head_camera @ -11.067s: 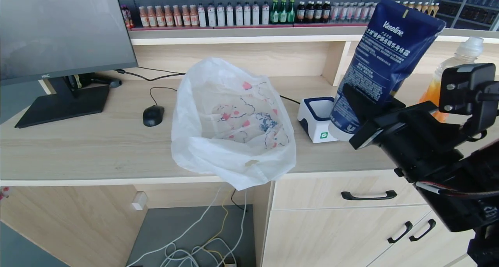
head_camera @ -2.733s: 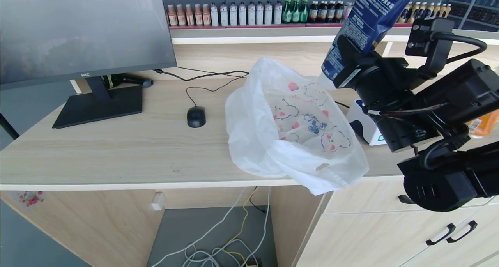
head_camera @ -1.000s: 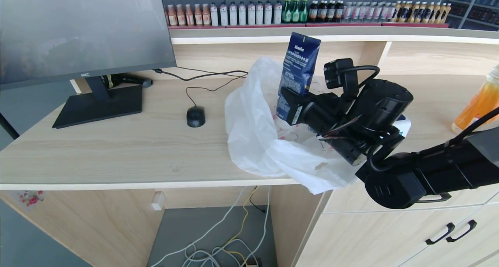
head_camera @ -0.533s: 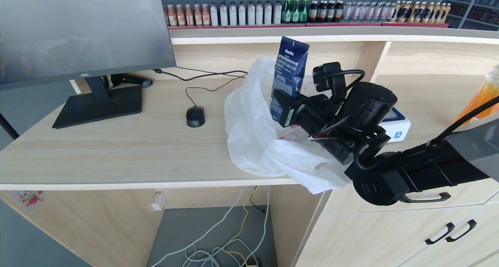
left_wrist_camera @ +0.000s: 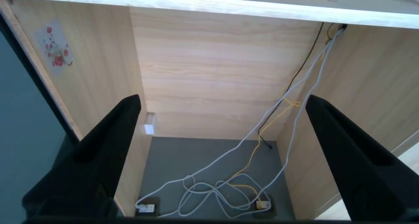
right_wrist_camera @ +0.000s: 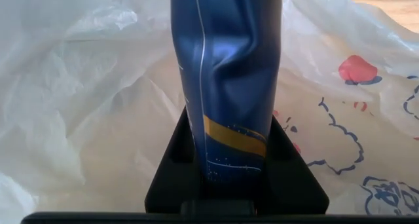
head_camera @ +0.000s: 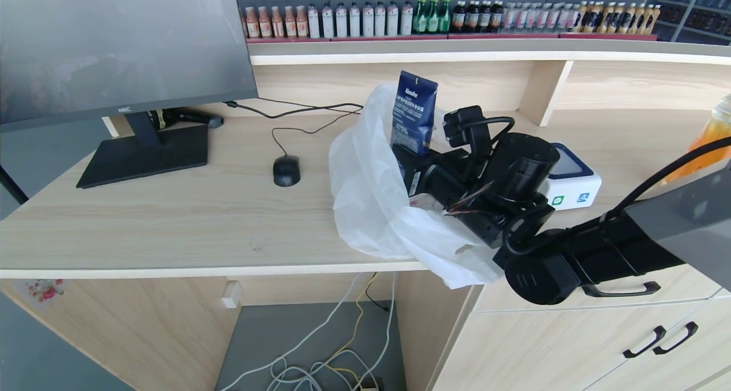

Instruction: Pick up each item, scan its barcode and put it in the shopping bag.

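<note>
My right gripper [head_camera: 409, 165] is shut on the lower end of a dark blue pouch [head_camera: 414, 117], holding it upright inside the mouth of the white plastic shopping bag [head_camera: 368, 200] on the counter. In the right wrist view the pouch [right_wrist_camera: 226, 73] stands between the black fingers [right_wrist_camera: 175, 152], with the bag's printed film [right_wrist_camera: 78, 86] all around it. The white and blue barcode scanner [head_camera: 574, 182] sits just right of the bag. My left gripper [left_wrist_camera: 222, 158] is open in front of the counter, nothing between its fingers.
An orange drink bottle [head_camera: 711, 134] stands at the counter's right edge. A mouse [head_camera: 286, 170] and a monitor [head_camera: 123, 43] occupy the left half. Loose cables [left_wrist_camera: 216, 191] lie on the floor under the counter. Drawers [head_camera: 619, 291] are below right.
The right gripper has carried the pouch down and to the left, lowering it deeper into the bag's mouth. The scanner has come further into sight behind the arm.
</note>
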